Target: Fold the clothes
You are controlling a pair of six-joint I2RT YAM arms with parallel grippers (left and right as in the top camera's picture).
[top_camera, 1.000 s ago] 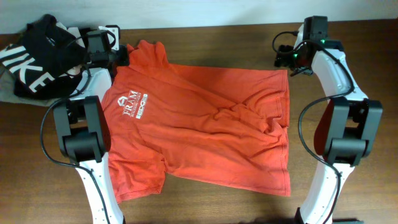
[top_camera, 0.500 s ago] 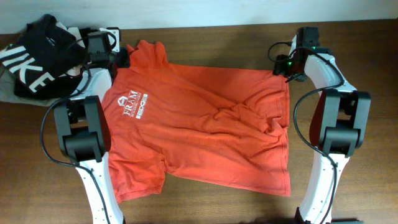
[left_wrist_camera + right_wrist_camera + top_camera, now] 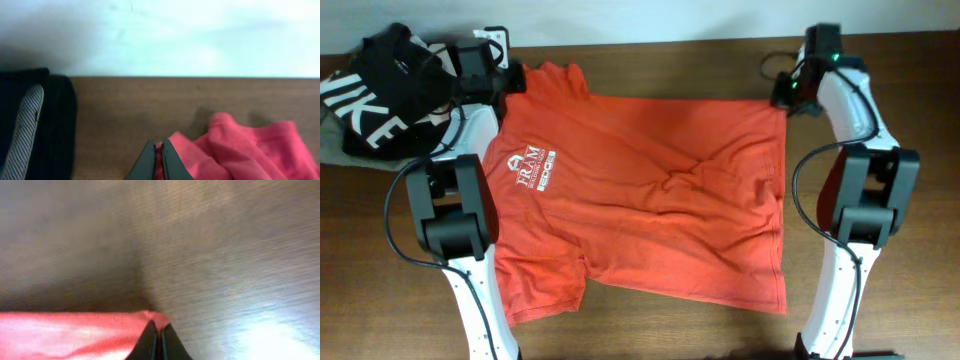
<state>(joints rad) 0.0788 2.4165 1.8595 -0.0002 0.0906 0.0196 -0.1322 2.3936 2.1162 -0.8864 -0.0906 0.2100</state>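
Observation:
The clothes, a red-orange T-shirt [image 3: 650, 200] with a small white logo [image 3: 533, 166], lie spread flat across the table. My left gripper [image 3: 513, 80] is at the shirt's far left corner, by the sleeve. In the left wrist view its jaws [image 3: 160, 152] are shut on a pinch of the red cloth [image 3: 240, 150]. At the far right corner of the shirt is my right gripper [image 3: 783, 103]. The right wrist view shows those jaws [image 3: 159, 332] shut on the tip of the red cloth [image 3: 75, 335], with the edge running off to the left.
A black garment with big white letters [image 3: 380, 90] lies bunched at the far left, close beside my left arm, and shows in the left wrist view [image 3: 30, 120]. Pale cloth [image 3: 335, 150] peeks out beneath it. A light wall [image 3: 175, 35] rises just behind the table's far edge.
My right gripper has closed on the shirt's far right corner. Both grippers have shifted toward the back, and the shirt's far edge now lies straighter between them.

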